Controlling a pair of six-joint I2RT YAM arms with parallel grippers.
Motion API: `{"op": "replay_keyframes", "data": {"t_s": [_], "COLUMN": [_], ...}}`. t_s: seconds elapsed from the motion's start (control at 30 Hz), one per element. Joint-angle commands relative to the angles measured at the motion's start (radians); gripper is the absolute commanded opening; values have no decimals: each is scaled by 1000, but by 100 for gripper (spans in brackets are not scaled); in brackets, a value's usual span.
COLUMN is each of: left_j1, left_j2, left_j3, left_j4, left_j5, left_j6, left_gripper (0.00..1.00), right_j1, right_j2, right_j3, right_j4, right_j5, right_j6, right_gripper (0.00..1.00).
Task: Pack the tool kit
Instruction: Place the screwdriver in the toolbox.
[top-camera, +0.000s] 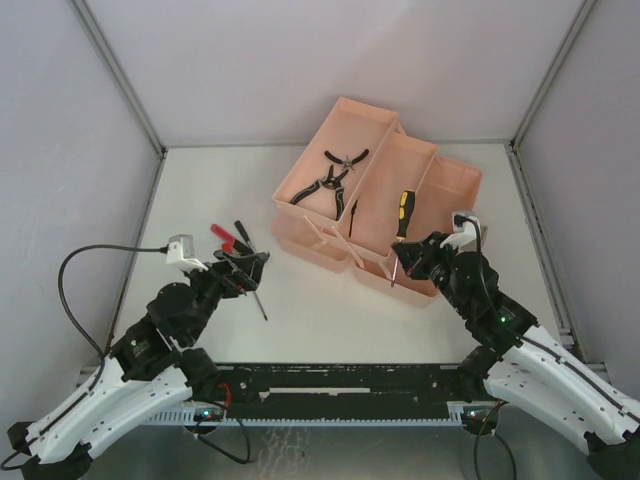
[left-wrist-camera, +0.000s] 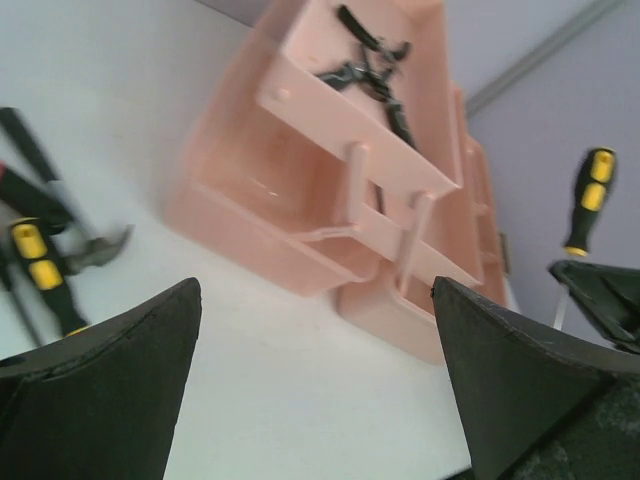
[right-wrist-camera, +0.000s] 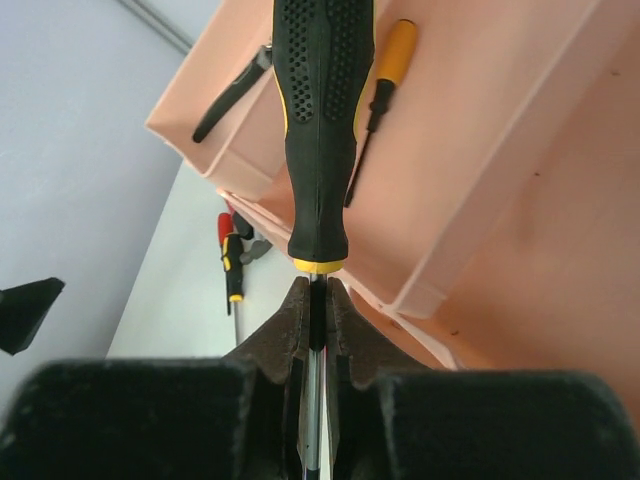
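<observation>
Right pincer (right-wrist-camera: 318, 300) clamped on thin shaft of screwdriver (right-wrist-camera: 318, 120), handle ahead above toolbox (right-wrist-camera: 500, 150); liable to pivot or slip free. Left pincer (left-wrist-camera: 315, 300) spread.

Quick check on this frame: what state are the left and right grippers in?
Left gripper: open, nothing between its fingers.
Right gripper: closed on the shaft of the black-handled screwdriver.

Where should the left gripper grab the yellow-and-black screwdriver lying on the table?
Take the yellow-and-black screwdriver by its handle, from straight above, jaws across its width. It lies flat, and the thick handle offers more hold than the thin shaft. Other tools lie close, so keep the opening narrow.
</observation>
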Motion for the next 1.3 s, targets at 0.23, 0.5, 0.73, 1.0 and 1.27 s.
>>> {"op": "replay_keyframes", "data": {"t_s": [0.23, 0.5, 0.73, 1.0, 1.27], "left_j1": [41, 265, 281, 283, 283], "left_j2": [72, 146, 138, 50, 37], "left_j3": [148, 124, 107, 93, 88], "left_j4": [-296, -294, -397, -428, -478], "left_j5": [-221, 51, 79, 40, 38], "left_j6": [27, -14, -76, -96, -112], "left_gripper": [100, 100, 100, 100, 100], "right_j1": [-80, -194, -265, -289, -284], "right_j2": [-100, -88, -6, 177, 448], "right_j3": [11, 26, 36, 152, 283], "right_j4": [-113, -155, -101, 17, 85], "right_j5": [40, -28, -57, -124, -135], "right_j6": [45, 87, 148, 138, 185], "right_gripper": [0, 0, 0, 0, 0]}}
